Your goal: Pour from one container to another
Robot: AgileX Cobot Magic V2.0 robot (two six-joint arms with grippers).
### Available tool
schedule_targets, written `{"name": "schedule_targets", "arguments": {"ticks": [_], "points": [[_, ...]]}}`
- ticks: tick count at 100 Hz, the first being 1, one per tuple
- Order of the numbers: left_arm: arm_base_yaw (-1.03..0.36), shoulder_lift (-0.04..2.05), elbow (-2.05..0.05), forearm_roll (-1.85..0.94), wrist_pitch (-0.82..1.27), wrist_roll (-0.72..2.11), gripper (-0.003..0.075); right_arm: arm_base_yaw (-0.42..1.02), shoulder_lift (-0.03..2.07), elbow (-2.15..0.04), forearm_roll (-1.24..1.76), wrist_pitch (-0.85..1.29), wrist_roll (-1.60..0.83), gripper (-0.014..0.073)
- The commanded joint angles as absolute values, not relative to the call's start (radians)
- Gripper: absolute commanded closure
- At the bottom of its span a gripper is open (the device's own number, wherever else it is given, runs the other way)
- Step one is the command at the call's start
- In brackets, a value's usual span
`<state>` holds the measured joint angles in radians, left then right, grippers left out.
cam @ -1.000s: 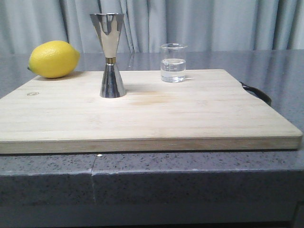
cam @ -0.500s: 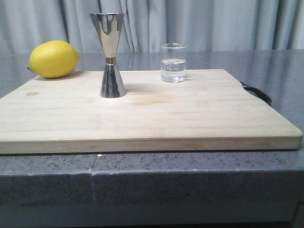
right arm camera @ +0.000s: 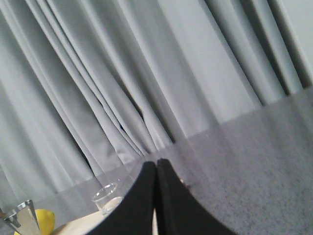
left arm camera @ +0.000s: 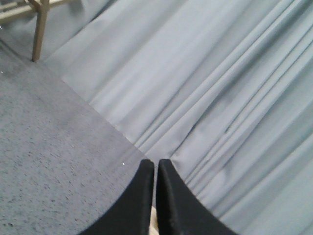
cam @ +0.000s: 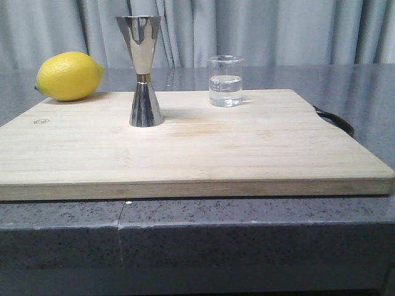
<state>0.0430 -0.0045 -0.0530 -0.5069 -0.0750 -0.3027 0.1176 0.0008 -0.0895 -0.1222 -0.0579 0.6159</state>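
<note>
A small clear glass beaker with white marks stands upright near the far edge of the wooden board, about half full of clear liquid. To its left stands the tall steel jigger, hourglass-shaped with a gold band at its waist. In the right wrist view the beaker and the jigger's rim show low beside my shut right gripper, well apart from it. My left gripper is shut on nothing, above grey counter and facing the curtain. Neither gripper appears in the front view.
A yellow lemon rests at the far left corner of the light wooden cutting board. The board lies on a grey speckled counter and has a black handle at its right end. A grey curtain hangs behind.
The front view has shifted very slightly; the jigger, beaker and lemon stand in the same places on the board.
</note>
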Motion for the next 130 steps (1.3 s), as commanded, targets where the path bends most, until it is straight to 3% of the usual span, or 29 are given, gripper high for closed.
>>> {"name": "schedule_targets", "arguments": {"ticks": [1, 16, 29, 52, 64, 72, 86, 108, 115, 130], "points": [[0.045, -0.005, -0.166, -0.457, -0.052, -0.321, 0.0740, 0.116, 0.069, -0.223, -0.133, 0.018, 0.646, 0.0662], [0.039, 0.115, -0.313, -0.347, 0.147, -0.284, 0.0740, 0.149, 0.272, -0.405, -0.190, 0.165, 0.522, 0.0662], [-0.007, 0.284, -0.423, -0.415, 0.291, -0.030, 0.0739, 0.208, 0.487, -0.536, -0.190, 0.221, 0.341, 0.0662], [-0.155, 0.583, -0.527, -0.603, 0.276, 0.269, 0.0739, 0.285, 0.825, -0.641, -0.205, 0.113, 0.262, 0.0651], [-0.238, 0.699, -0.553, -0.605, 0.243, 0.285, 0.0738, 0.285, 0.940, -0.650, -0.212, 0.024, 0.262, 0.0550], [-0.301, 0.772, -0.566, -0.603, 0.219, 0.294, 0.0727, 0.285, 1.004, -0.650, -0.212, -0.042, 0.262, 0.0425], [-0.414, 0.873, -0.570, -0.603, 0.154, 0.318, 0.0605, 0.285, 1.091, -0.650, -0.212, -0.135, 0.262, 0.0260], [-0.595, 0.999, -0.570, -0.592, -0.056, 0.318, 0.0268, 0.285, 1.166, -0.650, -0.212, -0.193, 0.262, 0.0247], [-0.648, 1.040, -0.570, -0.578, -0.141, 0.318, 0.0217, 0.285, 1.173, -0.650, -0.212, -0.200, 0.262, 0.0247], [-0.727, 1.133, -0.570, -0.560, -0.284, 0.318, 0.0215, 0.285, 1.176, -0.650, -0.212, -0.211, 0.262, 0.0247]]}}
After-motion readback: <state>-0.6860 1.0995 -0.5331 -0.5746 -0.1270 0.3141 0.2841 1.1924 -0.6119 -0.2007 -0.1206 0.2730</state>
